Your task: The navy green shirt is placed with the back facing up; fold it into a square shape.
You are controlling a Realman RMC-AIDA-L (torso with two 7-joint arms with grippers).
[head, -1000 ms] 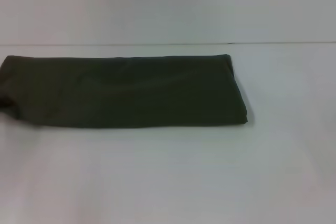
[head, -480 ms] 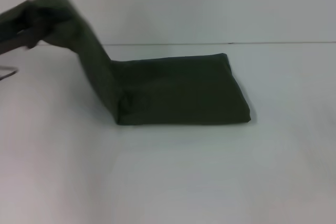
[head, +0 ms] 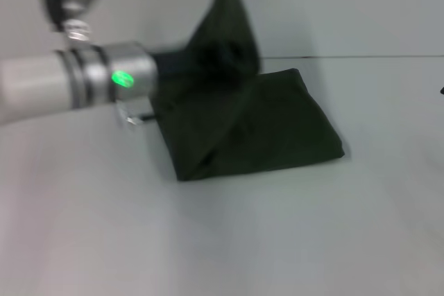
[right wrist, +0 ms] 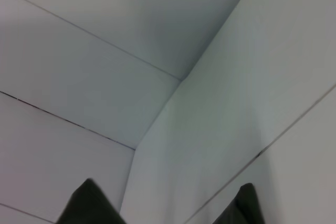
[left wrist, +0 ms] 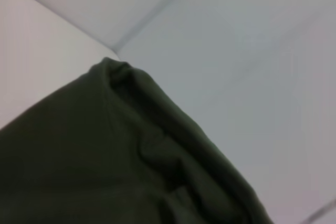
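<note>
The navy green shirt (head: pixel 277 126) lies folded on the white table, plain side showing. Its left end (head: pixel 225 39) is lifted into a peak and hangs over the flat part. My left arm reaches in from the left, and the left gripper (head: pixel 182 60) holds that raised end, mostly buried in cloth. In the left wrist view the shirt's bunched fold (left wrist: pixel 79 156) fills the lower half. The right gripper (right wrist: pixel 165 208) is off to the right, pointed at the wall, with its two dark fingertips (right wrist: pixel 89 205) wide apart and nothing between them.
The white table (head: pixel 229 240) stretches bare in front of the shirt and to its right. A white wall (head: pixel 333 5) rises just behind the table's back edge. A small dark tip (head: pixel 441 90) shows at the right border.
The left arm has swung rightward into view, carrying the shirt's lifted left end from the far left to above the middle of the cloth. The flat part has shifted slightly.
</note>
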